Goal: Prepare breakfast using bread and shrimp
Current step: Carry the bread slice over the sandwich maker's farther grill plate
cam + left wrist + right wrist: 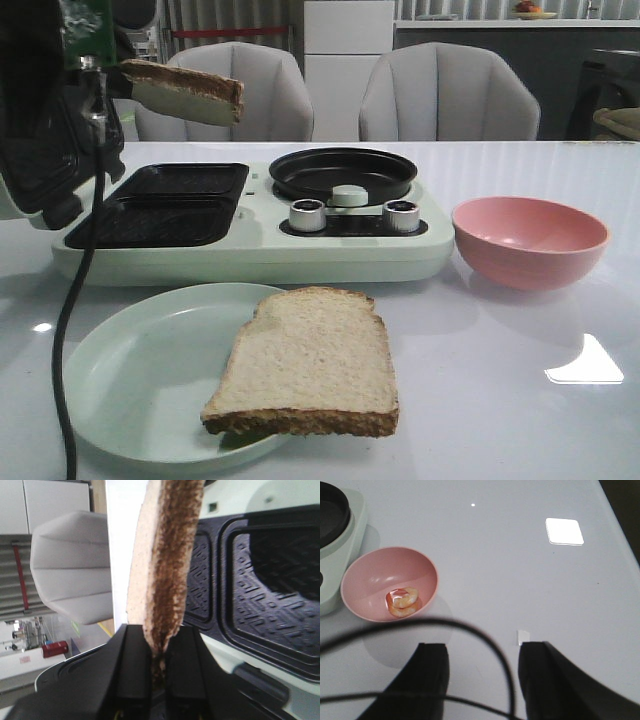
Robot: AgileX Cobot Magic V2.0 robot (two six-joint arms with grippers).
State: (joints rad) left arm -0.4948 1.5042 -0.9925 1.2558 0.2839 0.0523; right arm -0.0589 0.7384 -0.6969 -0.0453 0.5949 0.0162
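From the front, the left gripper (pixel 118 80) holds one bread slice (pixel 185 92) aloft, its length pointing right; its wrist shows fingers (pixel 135 665) pinching the crust; the right gripper (pixel 482 672) gapes above the table (pixel 530 590), shrimp (pixel 402 601) in the bowl (pixel 370 570).

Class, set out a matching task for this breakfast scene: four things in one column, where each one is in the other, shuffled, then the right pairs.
1. held bread slice
2. second bread slice
3. shrimp
4. right pincer

A. in the pink bowl
B. open, above bare table
C. on the pale green plate
D. clamped in the left pincer

Pairs: 1-D, 2-C, 3-A, 4-B
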